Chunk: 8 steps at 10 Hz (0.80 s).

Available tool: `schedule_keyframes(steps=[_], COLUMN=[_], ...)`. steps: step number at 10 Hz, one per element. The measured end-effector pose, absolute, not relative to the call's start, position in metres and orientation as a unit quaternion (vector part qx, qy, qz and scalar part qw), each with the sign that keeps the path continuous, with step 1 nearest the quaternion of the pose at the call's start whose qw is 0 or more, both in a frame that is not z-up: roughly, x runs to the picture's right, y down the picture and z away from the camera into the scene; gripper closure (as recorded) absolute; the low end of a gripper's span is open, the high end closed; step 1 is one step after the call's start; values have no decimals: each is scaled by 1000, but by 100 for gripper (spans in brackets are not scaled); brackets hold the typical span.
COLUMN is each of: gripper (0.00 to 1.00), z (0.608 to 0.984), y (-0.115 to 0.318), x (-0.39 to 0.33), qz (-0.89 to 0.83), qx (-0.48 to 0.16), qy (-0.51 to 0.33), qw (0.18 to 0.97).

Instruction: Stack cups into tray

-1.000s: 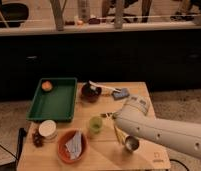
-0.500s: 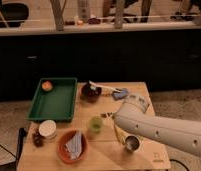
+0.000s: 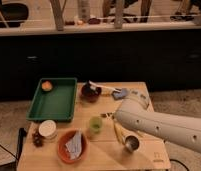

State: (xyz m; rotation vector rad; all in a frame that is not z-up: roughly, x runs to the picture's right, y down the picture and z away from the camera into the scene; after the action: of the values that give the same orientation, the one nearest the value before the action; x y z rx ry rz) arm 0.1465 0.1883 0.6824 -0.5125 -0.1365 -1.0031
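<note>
Reaching in from the lower right: a thick white arm point(image 3: 164, 127), slung low and slanted over the near right part of the wooden table point(image 3: 94, 161), ending in a rounded shell just right of the table's middle. Under that rounded end, mostly hidden, the gripper point(image 3: 118, 132); impossible to tell whether open or closed, or whether touching anything. Just below the arm, near the front right edge: the silver cup point(image 3: 130, 144), upright, shiny metal with a dark inside, standing on the bare wood. Left of the arm's end, near the table's middle: the pale green cup point(image 3: 95, 124), upright, plastic-looking, well apart from the silver one. Both outside the tray point(image 3: 54, 118), a large dark green rectangle with sloping sides at the far left, holding a small orange round thing point(image 3: 46, 86) in its far left corner. Beside the tray's right edge, a dark maroon bowl point(image 3: 89, 93) with a white utensil point(image 3: 105, 87) across it, then a blue object point(image 3: 120, 93). In front of the tray, a squat white container point(image 3: 47, 128) and an orange bowl point(image 3: 60, 149) with a pale crumpled wrapper point(image 3: 74, 144) inside.
</note>
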Motion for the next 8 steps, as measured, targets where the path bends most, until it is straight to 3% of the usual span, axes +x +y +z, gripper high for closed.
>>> schedule_keyframes(steps=[4, 8], gripper=[20, 20], z=[692, 701], y=[215, 242], x=[166, 174], qz=[-447, -421], qx=[-271, -278], qy=[-72, -144], qw=[850, 851])
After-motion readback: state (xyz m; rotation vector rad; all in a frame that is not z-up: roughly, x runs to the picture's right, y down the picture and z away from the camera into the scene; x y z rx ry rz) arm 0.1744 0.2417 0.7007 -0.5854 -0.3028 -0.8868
